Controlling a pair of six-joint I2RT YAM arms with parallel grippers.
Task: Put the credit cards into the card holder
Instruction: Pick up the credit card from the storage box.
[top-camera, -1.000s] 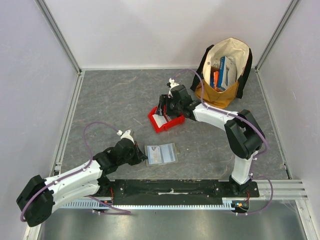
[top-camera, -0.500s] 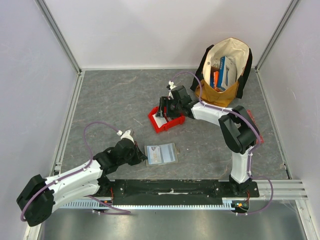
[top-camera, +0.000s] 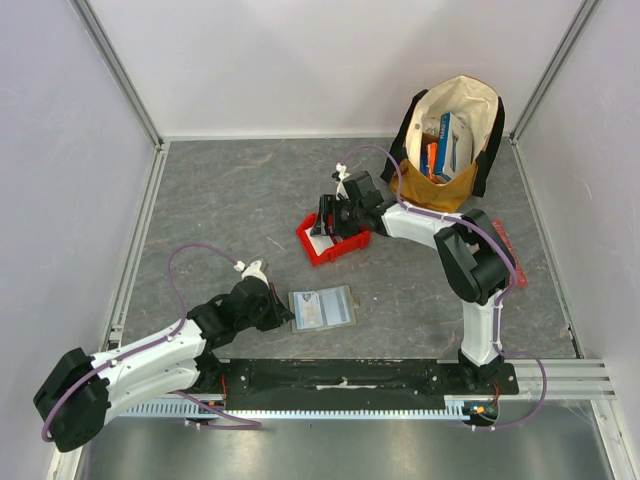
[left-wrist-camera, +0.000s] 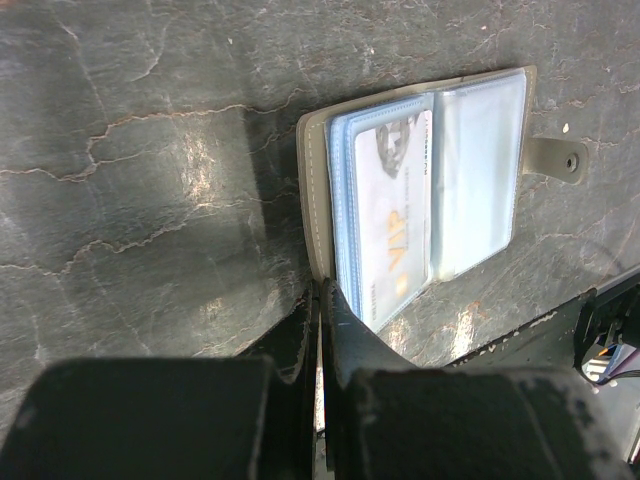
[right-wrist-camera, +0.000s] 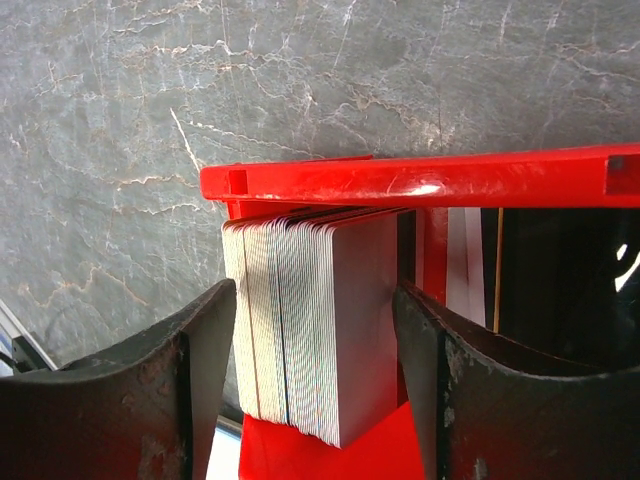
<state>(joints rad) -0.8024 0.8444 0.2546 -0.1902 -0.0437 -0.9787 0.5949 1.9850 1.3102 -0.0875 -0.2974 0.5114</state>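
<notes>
The card holder (top-camera: 322, 308) lies open on the table, a grey-olive wallet with clear sleeves; in the left wrist view (left-wrist-camera: 470, 150) a pale blue card (left-wrist-camera: 395, 220) sits in one sleeve. My left gripper (top-camera: 283, 312) (left-wrist-camera: 322, 290) is shut on the wallet's left cover edge. A thick stack of white credit cards (right-wrist-camera: 320, 330) stands on edge in the small red bin (right-wrist-camera: 420, 185) (top-camera: 340, 248). My right gripper (top-camera: 325, 222) (right-wrist-camera: 312, 300) is open, with one finger on each side of the stack, the left finger close against it.
A tan tote bag (top-camera: 450, 175) with upright colourful boxes stands at the back right. A long red ribbed box (top-camera: 507, 252) lies partly hidden behind the right arm. White walls enclose the table, and a metal rail (top-camera: 560, 375) runs along the front.
The right arm's elbow has swung in toward the bin while its gripper stays over the card stack. The left arm and the wallet have not moved.
</notes>
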